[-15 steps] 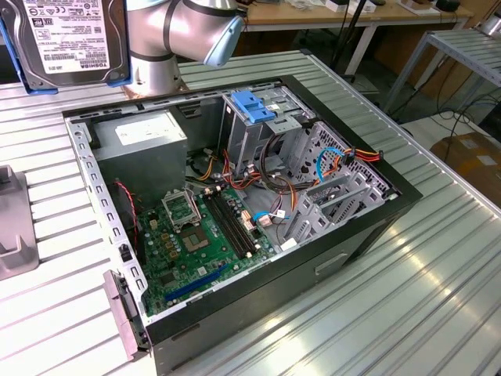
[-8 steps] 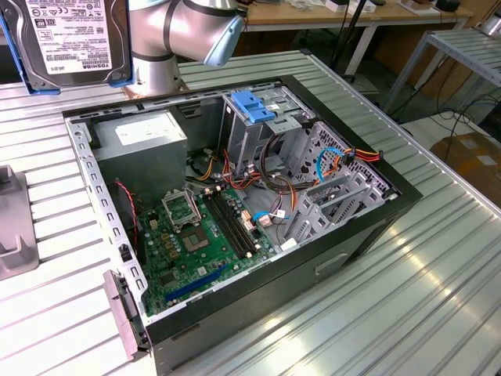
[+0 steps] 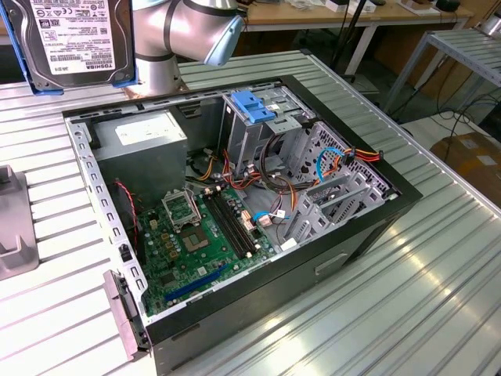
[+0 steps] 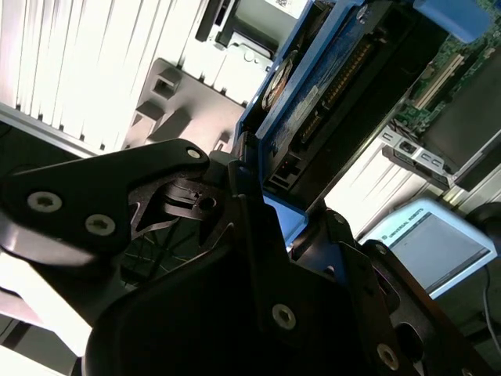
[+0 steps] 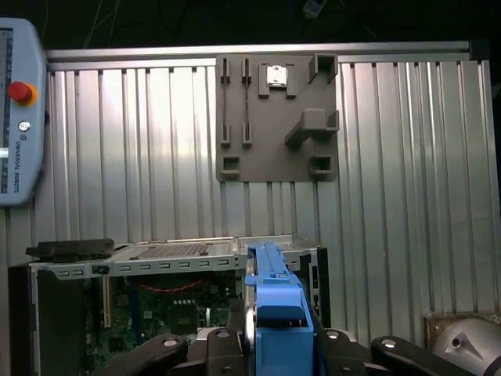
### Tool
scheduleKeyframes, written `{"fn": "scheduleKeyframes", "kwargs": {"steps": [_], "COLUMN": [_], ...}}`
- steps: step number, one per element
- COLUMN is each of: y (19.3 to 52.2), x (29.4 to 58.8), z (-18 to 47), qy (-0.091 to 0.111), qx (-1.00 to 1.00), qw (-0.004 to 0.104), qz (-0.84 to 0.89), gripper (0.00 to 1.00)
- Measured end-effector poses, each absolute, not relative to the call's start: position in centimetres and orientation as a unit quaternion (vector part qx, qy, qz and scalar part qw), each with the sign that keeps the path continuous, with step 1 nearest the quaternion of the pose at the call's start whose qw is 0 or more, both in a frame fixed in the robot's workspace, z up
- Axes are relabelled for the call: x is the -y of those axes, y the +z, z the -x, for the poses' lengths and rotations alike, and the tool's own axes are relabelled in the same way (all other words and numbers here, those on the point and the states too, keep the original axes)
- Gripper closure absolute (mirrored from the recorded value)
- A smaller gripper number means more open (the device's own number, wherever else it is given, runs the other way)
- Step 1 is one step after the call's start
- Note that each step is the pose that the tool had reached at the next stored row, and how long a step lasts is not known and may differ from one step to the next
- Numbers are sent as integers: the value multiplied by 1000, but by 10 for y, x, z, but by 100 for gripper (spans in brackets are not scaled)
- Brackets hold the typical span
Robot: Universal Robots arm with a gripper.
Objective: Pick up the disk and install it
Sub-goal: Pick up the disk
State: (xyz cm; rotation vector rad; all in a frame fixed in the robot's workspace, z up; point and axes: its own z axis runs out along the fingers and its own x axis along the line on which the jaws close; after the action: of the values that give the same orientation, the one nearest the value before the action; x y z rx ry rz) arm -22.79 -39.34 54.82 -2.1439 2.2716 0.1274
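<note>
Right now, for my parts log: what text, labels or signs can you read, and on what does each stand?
On the disk, held by the gripper: a white label, upside down in the exterior view; it reads TOSHIBA; its smaller print is too small to quote.
On the power-supply box: a white sticker; its print is too small to read.
On the teach pendant: lettering running along its edge, too blurred to quote.
</note>
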Motion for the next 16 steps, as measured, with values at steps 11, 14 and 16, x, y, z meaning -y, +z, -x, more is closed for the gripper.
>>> {"fn": "scheduleKeyframes", "kwargs": {"steps": [11, 14, 16], "y": [548, 548, 548], "x": [395, 396, 397], "z": [223, 222, 221], "qy": [41, 41, 41], "qx": [-727, -727, -727], "qw": [8, 8, 8], "qz": [686, 686, 686], "gripper": [63, 63, 63]}}
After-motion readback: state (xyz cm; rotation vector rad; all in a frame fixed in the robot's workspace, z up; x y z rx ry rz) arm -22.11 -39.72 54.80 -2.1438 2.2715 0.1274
